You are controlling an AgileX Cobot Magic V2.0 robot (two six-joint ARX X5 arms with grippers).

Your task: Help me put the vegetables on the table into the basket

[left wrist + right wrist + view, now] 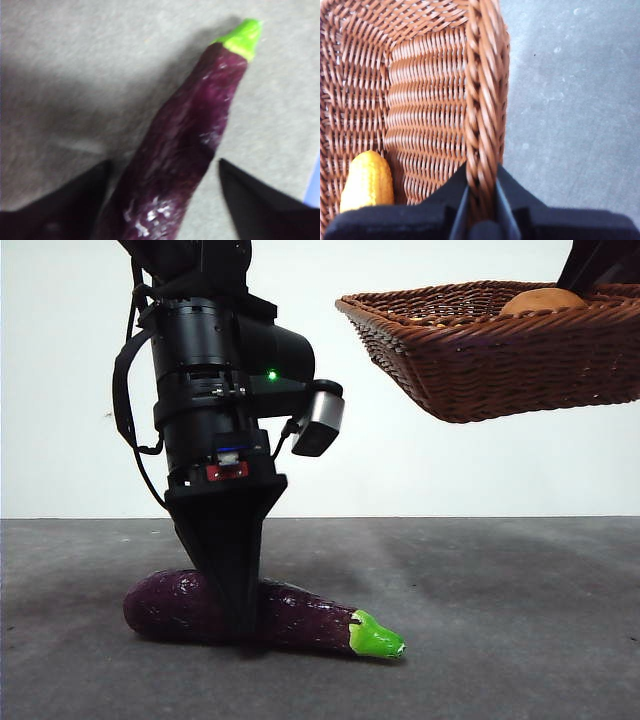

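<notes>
The left hand (240,625) is reaching straight down onto the tabletop (500,590), its two black jaws standing apart on either side of the eggplant (300,618), one jaw on each flank; from the wrist camera a sliver of grey surface is showing between the eggplant and one jaw, so the jaws are bracketing it without clearly pressing on it. The eggplant (185,150) is lying flat near the front of the tabletop, on the left side, glossy and dark purple, with its bright green stem cap (377,636) pointing right. The right hand (481,200) is pinching the braided rim of the basket (481,100), its jaws closed narrowly on either side of the rim, and is holding the basket (500,360) in the air at the upper right, well above the tabletop and well apart from the eggplant. Inside the basket, a lumpy yellow-orange piece (367,182) is resting on the woven floor near the gripped rim, and the rounded top of a brown potato (543,301) is showing just over the rim in the front view. A small green light (271,374) is glowing on the left arm's black wrist housing. No brand name or readable writing is appearing anywhere.
</notes>
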